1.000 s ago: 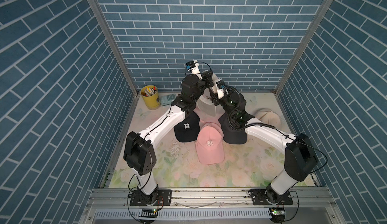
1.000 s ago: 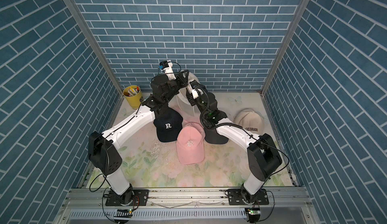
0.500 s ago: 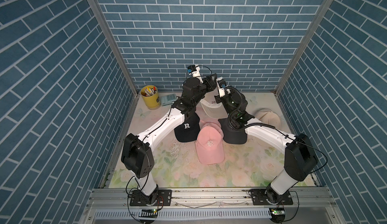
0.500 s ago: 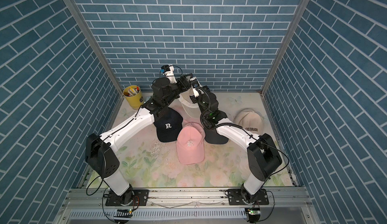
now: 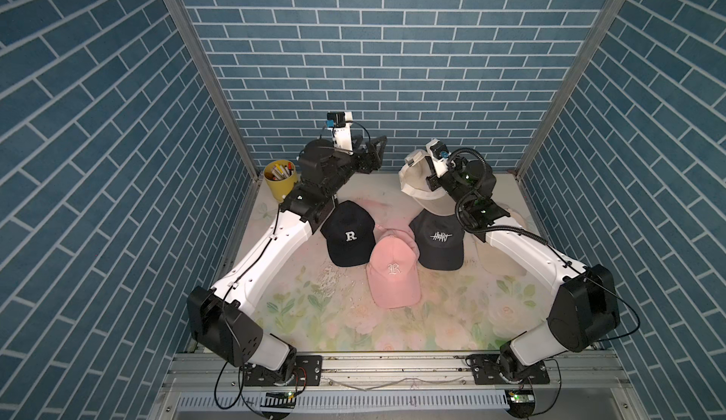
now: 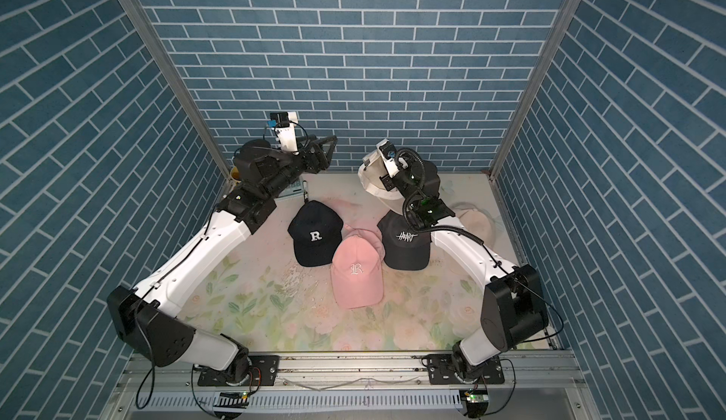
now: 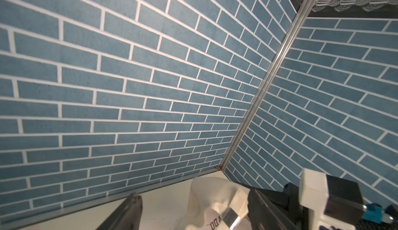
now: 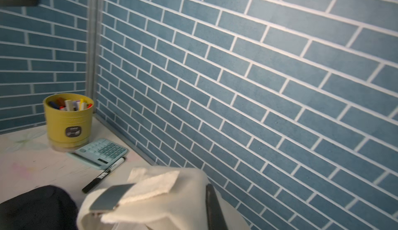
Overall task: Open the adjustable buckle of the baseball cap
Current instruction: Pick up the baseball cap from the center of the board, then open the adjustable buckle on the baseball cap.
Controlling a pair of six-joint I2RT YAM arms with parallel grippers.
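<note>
Holding the cream cap raised over the worktop near the back wall, the right gripper pinches its fabric. The left gripper hangs spread, apart from it. Likely next: close on the strap beside the metal buckle and pull.

I see three spare caps bunched mid-way on the floral desk: a navy cap with a white R, a dark cap lettered HEART to its right, and a pink cap between them, nearer the front edge and lying against both. A beige cap lies by the right edge, partly hidden. In the far left corner stands a yellow cup of markers, with a mint calculator just beside it and a black marker pen next to that. Blue brick walls enclose three sides.
</note>
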